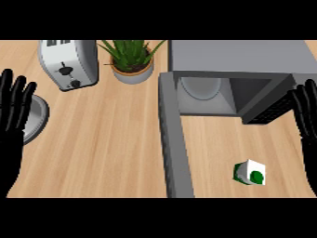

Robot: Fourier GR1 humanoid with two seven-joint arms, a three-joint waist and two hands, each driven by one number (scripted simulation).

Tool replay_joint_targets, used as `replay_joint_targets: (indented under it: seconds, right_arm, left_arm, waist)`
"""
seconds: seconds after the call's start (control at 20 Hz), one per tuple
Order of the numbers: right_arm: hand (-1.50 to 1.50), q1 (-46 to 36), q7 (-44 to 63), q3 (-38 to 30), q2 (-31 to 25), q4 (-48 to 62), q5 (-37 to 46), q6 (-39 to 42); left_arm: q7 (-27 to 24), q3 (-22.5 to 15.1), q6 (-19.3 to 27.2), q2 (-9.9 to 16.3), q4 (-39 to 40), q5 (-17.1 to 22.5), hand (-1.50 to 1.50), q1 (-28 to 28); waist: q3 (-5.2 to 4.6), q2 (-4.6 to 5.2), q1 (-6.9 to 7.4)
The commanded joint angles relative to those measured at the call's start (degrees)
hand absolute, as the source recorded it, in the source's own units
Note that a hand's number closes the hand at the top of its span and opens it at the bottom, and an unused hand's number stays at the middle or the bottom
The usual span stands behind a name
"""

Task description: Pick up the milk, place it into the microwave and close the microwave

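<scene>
A silver toaster (68, 62) is seen at the back left of the wooden counter (106, 148), a potted plant (131, 58) with green leaves is set just to its right, and part of a grey metal object with a round base (36, 116) is shown near the left edge.

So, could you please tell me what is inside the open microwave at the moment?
Inside the microwave only its round grey turntable plate shows. The milk stands outside on the counter. The microwave's top covers the cavity's rear.
</scene>
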Motion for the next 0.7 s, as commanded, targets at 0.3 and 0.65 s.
replay_joint_targets:
  seconds: [0.3, 0.65]
  right_arm:
    - [-1.5, 7.4, 4.7, 16.2, 6.1, -7.2, -1.4, -3.1]
    - [-1.5, 13.7, 4.2, 30.7, 6.2, -11.5, 5.4, -11.1]
  left_arm:
    - [3.1, -0.6, 4.0, -6.1, -2.1, 1.9, -1.5, 5.0]
    - [2.3, 0.7, 1.2, -5.4, -7.6, 4.6, -1.5, 12.6]
  waist:
    - [1.37, 0.18, -0.26]
    - [1.35, 0.18, -0.69]
